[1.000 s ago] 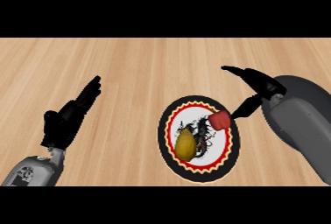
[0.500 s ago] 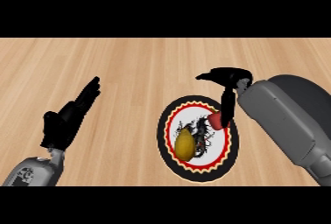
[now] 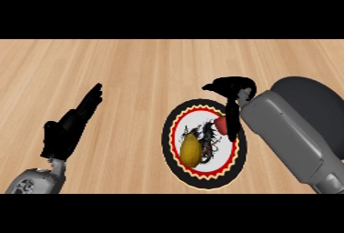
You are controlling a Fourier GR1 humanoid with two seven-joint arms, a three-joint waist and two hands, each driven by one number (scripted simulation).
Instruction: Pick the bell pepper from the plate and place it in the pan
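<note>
Red pepper (image 3: 220, 124) partly hidden behind right hand (image 3: 232, 91); contact between them unclear. Plate (image 3: 176, 150) upper-right rim partly covered by right hand. Pan (image 3: 316, 98) partly hidden behind forearm. Left forearm cut off at lower edge.

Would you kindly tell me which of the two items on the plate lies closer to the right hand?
The red item, at the plate's right side beside the right hand; the yellow item lies lower left.

Colours on the counter

The counter (image 3: 134, 63) is pale wood grain. The plate (image 3: 176, 157) has a black rim, a red-and-yellow zigzag ring and a white centre with a black motif. A red pepper (image 3: 220, 126) lies at 2 o'clock on it, a yellow-brown fruit (image 3: 191, 149) at 8.
</note>
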